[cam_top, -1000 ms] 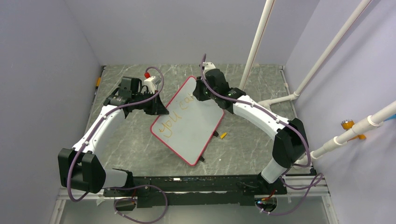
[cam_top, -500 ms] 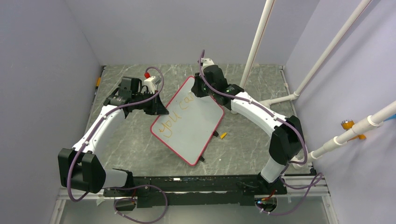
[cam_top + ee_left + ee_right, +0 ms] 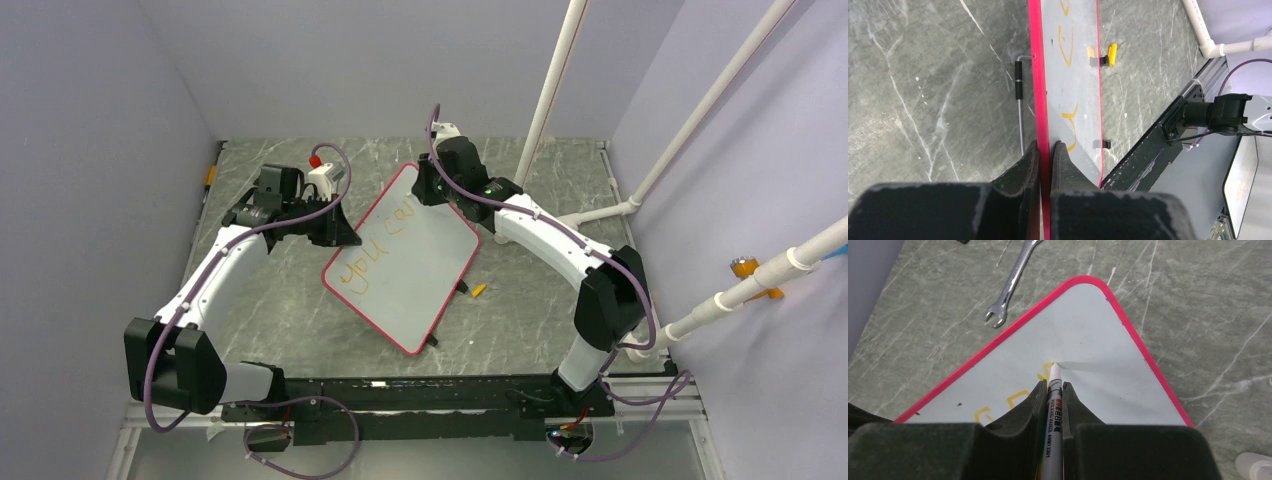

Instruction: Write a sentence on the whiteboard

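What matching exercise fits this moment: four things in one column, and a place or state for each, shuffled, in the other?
Things:
1. left gripper
2. right gripper
3. wrench
4. small orange piece

Places or states:
A. lies on the table, right of the whiteboard in the top view
B. shut on the marker
C. lies on the table beyond the whiteboard's corner
D. shut on the whiteboard's red frame

Pairs: 1-D, 2-B, 3-C, 4-A
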`<action>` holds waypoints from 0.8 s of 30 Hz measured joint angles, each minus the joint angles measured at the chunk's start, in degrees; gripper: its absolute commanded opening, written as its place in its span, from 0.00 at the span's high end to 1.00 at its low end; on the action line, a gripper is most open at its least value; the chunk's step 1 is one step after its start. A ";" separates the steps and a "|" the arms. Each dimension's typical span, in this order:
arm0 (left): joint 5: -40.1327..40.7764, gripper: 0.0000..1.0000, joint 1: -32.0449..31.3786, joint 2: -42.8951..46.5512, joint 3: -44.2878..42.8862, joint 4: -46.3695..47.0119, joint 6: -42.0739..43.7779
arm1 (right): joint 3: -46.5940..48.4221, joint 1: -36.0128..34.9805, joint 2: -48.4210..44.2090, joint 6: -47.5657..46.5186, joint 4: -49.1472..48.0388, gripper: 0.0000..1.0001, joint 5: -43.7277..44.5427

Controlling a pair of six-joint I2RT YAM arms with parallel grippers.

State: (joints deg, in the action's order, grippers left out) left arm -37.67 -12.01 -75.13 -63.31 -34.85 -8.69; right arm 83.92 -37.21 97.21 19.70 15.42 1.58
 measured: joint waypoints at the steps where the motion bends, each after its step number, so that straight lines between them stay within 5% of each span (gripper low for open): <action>1: 0.00 1.00 0.00 0.00 0.00 0.02 0.00 | -0.11 0.07 0.00 0.00 -0.02 1.00 0.11; 24: 0.39 1.00 -0.04 0.02 0.02 -0.26 0.00 | -5.16 0.66 -2.34 0.20 0.20 1.00 2.01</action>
State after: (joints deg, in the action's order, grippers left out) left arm -37.28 -12.05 -75.11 -63.29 -35.11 -8.69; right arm 78.76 -36.56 94.87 19.90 15.62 3.60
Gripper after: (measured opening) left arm 0.087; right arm 0.132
